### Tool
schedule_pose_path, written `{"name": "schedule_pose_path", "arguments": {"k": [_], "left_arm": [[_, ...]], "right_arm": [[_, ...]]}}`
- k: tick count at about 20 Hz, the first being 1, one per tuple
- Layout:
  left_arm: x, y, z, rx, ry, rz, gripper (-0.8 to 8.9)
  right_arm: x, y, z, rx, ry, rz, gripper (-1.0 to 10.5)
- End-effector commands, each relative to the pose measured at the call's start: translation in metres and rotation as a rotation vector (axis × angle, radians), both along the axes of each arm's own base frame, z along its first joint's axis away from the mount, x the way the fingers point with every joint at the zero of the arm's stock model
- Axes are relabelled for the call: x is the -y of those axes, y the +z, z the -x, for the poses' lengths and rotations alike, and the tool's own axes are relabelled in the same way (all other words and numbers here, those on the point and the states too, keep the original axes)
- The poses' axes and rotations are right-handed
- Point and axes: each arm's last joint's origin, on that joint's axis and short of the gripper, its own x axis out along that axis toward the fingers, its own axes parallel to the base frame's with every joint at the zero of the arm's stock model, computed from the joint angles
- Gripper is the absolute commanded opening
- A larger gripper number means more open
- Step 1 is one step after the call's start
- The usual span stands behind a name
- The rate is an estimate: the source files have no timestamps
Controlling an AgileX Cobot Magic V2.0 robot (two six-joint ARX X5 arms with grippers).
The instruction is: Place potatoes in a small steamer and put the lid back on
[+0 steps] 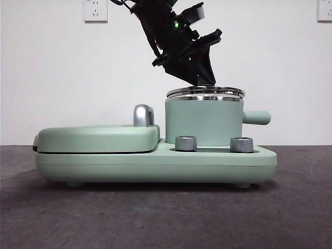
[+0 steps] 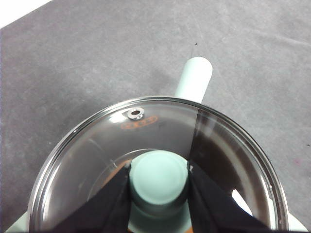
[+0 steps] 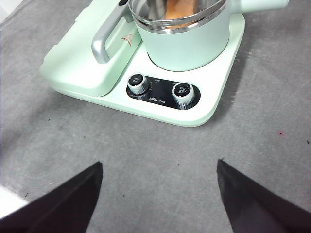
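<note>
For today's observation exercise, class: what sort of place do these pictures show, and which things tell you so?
Probably a robot test bench, not a home kitchen: a mint-green cooker base sits alone on a grey tabletop before a bare white wall with sockets, while the left end effector grips the lid knob.

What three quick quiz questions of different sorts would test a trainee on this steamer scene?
1. True or false: the left gripper has its fingers around the lid's knob.
2. Where does the glass lid sit?
3. Multiple choice: the right gripper is A) open above the table, B) holding the potato, C) on a dial.

Key: 1 true; 2 on the small steamer's rim; 3 A.
</note>
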Motion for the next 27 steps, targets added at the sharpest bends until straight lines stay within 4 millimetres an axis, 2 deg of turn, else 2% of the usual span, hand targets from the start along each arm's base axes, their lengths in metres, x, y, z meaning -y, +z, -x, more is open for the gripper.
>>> {"name": "schedule_pose_path", "arguments": {"k": [1,5,11,24,26,27], "left_arm": [[0.009,-0.015,-0.004,-0.027,-0.014,-0.025,0.16],[0.009,-0.028,-0.004,-0.073,-0.031,-0.086,0.16],[0.009,-0.027,-0.004,0.023,-0.124,-0.152,0.15],[0.010,-0.027,-0.002,-0.018,-0.234,-0.082,0.19],[0.008,-0.027,-0.003,-0.026,-0.225,-0.082,0.39],[0.008,-0.027,-0.003,-0.030,-0.220,-0.078,0.79]], "right_arm": [[-0.001,0.002,0.000,0.002,-0.001,-0.020,3.7],[-0.001,0.002,0.000,0.001,-0.001,-0.020,3.7],[-0.001,0.002,0.000,0.002,-0.001,-0.020,3.7],[-0.001,0.002,0.000,-0.003,0.013,-0.028,3.7],[-0.001,0.002,0.000,-0.003,0.012,-0.027,3.7],[-0.001,0.002,0.000,-0.003,0.012,-0.027,3.7]]}}
